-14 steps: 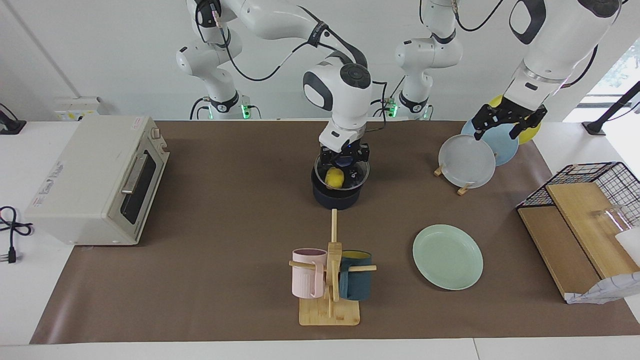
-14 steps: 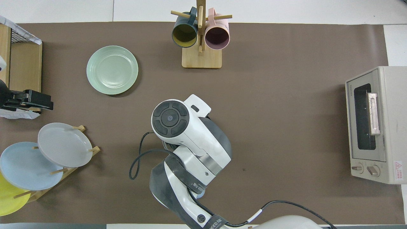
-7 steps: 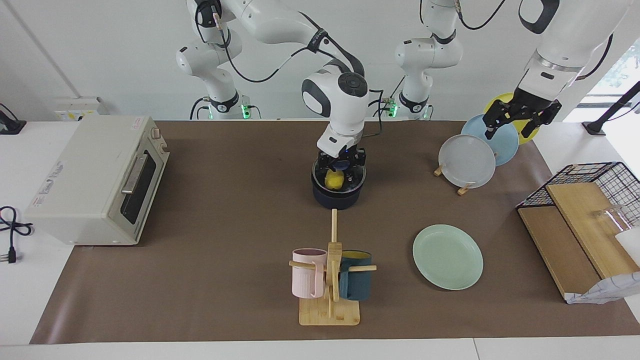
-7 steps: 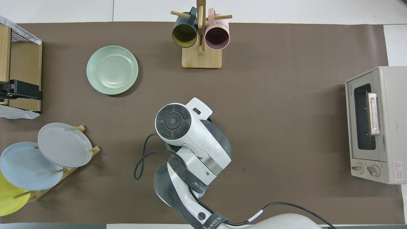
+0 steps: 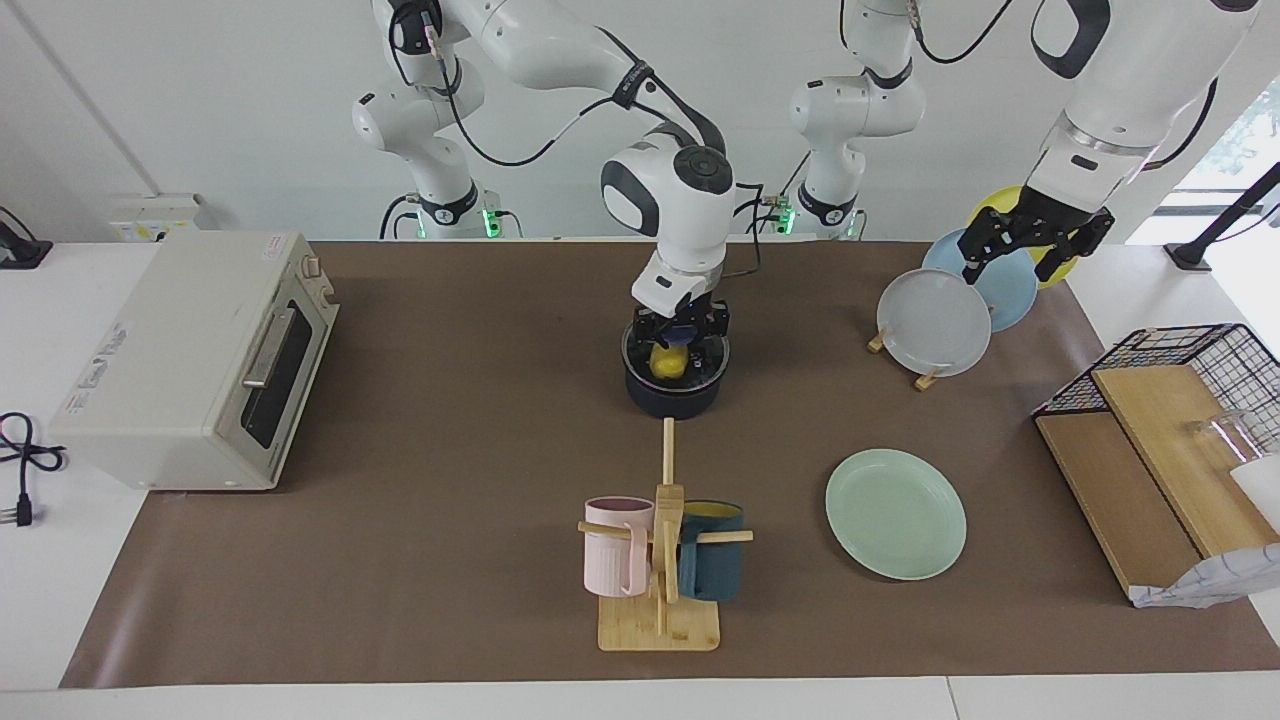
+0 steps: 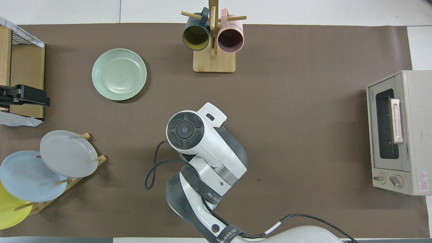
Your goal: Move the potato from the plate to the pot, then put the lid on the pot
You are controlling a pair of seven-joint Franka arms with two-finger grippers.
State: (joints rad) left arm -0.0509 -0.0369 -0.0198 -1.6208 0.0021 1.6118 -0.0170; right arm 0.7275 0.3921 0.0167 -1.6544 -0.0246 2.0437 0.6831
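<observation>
Lid [image 5: 676, 352] lowered onto pot [image 5: 673, 392] since earlier frame; potato [image 5: 668, 361] inside.
Right gripper [image 5: 677, 330] pinching lid knob, mid-tabletop. Left gripper [image 5: 1020, 252] spread, over plate rack [image 5: 930, 378]. Plate [image 5: 896, 513] bare.

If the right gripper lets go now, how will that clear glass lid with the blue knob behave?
The clear glass lid with the blue knob looks level on the dark round pot, so it probably stays put. Being glass, it would likely chip if dropped. The right gripper holds only the knob, so it may swing when lifted.

Brown-matted table [image 5: 450, 420]: pot [image 5: 672, 398], plate [image 5: 895, 512].
</observation>
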